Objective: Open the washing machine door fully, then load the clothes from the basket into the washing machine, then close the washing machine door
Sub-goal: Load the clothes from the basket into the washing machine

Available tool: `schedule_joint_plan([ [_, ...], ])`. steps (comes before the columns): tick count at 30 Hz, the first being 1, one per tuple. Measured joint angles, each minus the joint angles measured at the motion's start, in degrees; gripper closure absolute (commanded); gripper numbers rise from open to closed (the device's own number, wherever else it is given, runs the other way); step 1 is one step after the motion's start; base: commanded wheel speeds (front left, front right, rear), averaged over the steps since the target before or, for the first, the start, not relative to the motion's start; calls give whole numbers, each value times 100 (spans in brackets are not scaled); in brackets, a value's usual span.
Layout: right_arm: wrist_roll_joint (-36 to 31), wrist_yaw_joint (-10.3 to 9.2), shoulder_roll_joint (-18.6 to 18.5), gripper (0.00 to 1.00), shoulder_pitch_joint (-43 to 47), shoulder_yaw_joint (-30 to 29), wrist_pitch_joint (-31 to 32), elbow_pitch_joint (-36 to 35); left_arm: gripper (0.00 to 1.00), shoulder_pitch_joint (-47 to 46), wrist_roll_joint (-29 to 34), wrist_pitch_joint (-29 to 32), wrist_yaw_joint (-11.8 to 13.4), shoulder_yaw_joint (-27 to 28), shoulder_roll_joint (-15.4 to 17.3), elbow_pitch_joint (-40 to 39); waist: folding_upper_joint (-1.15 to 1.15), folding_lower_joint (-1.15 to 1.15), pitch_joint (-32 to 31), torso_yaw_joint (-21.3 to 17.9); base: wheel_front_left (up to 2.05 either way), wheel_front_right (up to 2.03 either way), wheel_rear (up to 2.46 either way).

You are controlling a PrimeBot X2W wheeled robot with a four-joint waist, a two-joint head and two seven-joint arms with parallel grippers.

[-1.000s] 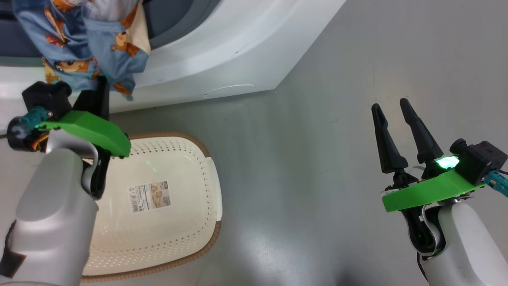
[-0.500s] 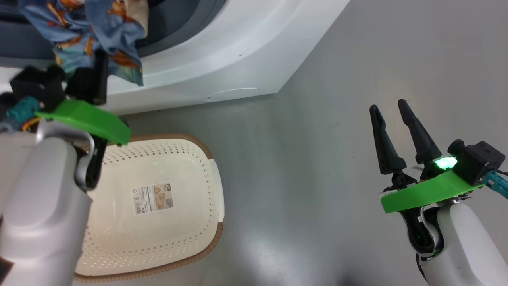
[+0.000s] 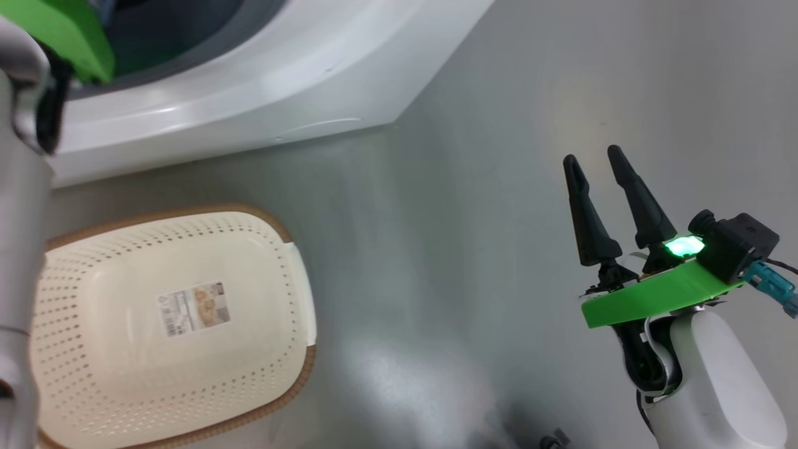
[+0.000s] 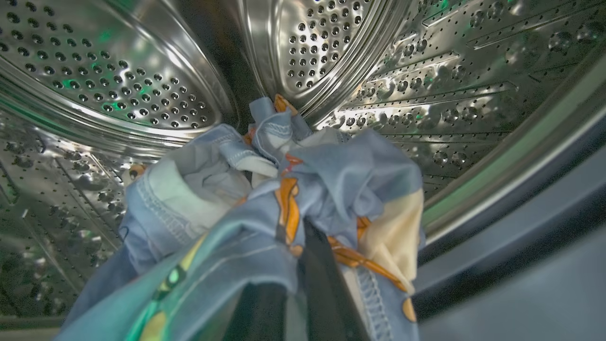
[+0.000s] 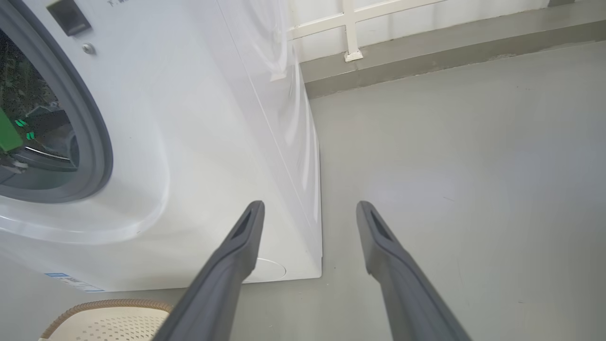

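**Left pincer inside the drum with the clothes; right pincer idle over the floor**

1. Left pincer (image 4: 305,255): clamped tight on the clothes (image 4: 265,199). The bundle drapes back over both dark fingers and hides their tips.
2. The clothes: light blue fabric with orange-brown print and a cream patch. They are bunched at the pincer's tip and held up inside the washing machine (image 3: 262,93).
3. Steel drum (image 4: 118,85): perforated wall ahead of this pincer, above it and on both sides. A raised rib runs behind the bundle.
4. Grey gasket (image 4: 521,246): a dark band below and to the right of the pincer in the left wrist view, at the drum's mouth.
5. Left arm (image 3: 19,218): a pale forearm with a green mount (image 3: 56,31), reaching into the machine's opening.
6. Right pincer (image 3: 592,156): jaws spread wide, holding nothing, well clear of the machine.
7. Floor (image 3: 467,218): grey and glossy, lying between the right pincer and the machine's front corner.
8. Round flap (image 5: 267,270): low on the machine's front, just beyond the right pincer's left finger in the right wrist view.
9. The basket (image 3: 274,299): on the floor far to the right pincer's left, in front of the machine. A paper label (image 3: 193,308) lies on its bare bottom.
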Motion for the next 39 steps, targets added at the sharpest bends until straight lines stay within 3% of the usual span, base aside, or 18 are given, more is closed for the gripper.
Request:
schedule_joint_plan([
  [4,1,0,107,0,0,11,0,-4,100,-592,189,-263,41,-71,81,436,0,0,151,-202,0,0,0],
  [9,1,0,154,0,-2,3,0,-33,100,-1102,393,-1154,253,-102,105,677,0,0,321,-426,0,0,0],
  [12,1,0,205,0,-1,0,0,-38,100,-1200,446,-1284,307,-119,91,914,0,0,390,-515,0,0,0],
  [13,1,0,222,0,-1,0,0,-38,91,-1201,446,-1294,307,-130,85,1031,0,0,405,-532,0,0,0],
  [14,1,0,231,0,-1,-1,0,-36,67,-1201,445,-1307,307,-136,79,1167,0,0,415,-543,0,0,0],
  [15,1,0,231,0,-1,-1,0,-36,39,-1201,445,-1307,307,-136,79,1167,0,0,415,-543,0,0,0],
  [16,1,0,232,0,-1,-1,0,-31,0,-1201,443,-1260,304,-144,66,1325,0,0,415,-543,0,0,0],
  [25,1,0,220,0,-3,12,0,5,0,-1227,305,-699,226,-198,-141,2205,0,0,267,-437,0,0,0],
  [39,1,0,77,0,-2,11,0,76,0,-1103,-149,-875,10,-38,-319,2413,0,0,-125,-209,0,0,0],
])
